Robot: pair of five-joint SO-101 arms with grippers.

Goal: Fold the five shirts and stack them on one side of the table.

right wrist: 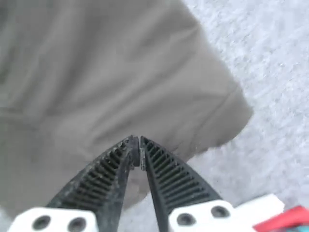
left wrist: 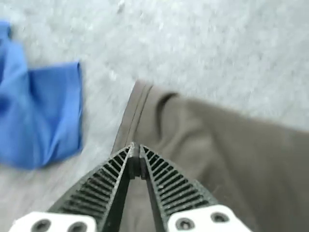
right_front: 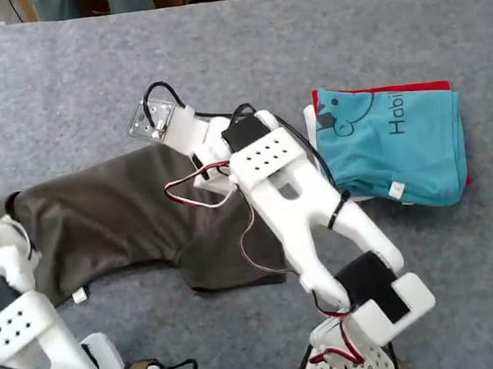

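The olive-brown shirt (right_front: 118, 220) lies spread flat on the grey table (right_front: 233, 54), filling the 9 o'clock side of the high view, with its lower lobe reaching toward 6 o'clock. At 3 o'clock sits the folded stack: a teal shirt (right_front: 393, 147) on top, a red shirt (right_front: 413, 88) showing along its far edge and a white shirt (right_front: 310, 129) peeking out at the edge that faces the brown one. The stack lies apart from the brown shirt. The right arm (right_front: 292, 197) comes in from 5 o'clock and stretches toward 11 o'clock, crossing the gap between the stack and the brown shirt, its wrist end over that shirt's 1 o'clock corner. In its wrist view the right gripper (right wrist: 139, 147) has its ribbed jaws pressed together at the tips, above the brown cloth near a rounded edge; whether any cloth is caught between them I cannot tell. The left arm (right_front: 19, 327) stands at 7 to 8 o'clock, beside the shirt's 9 o'clock end. The left gripper (left wrist: 135, 153) also has its jaws closed tip to tip, right at the shirt's stitched hem, and again a pinch of fabric cannot be made out. A crumpled blue shirt (left wrist: 38, 116) lies near that hem, with a strip of bare table between the two.
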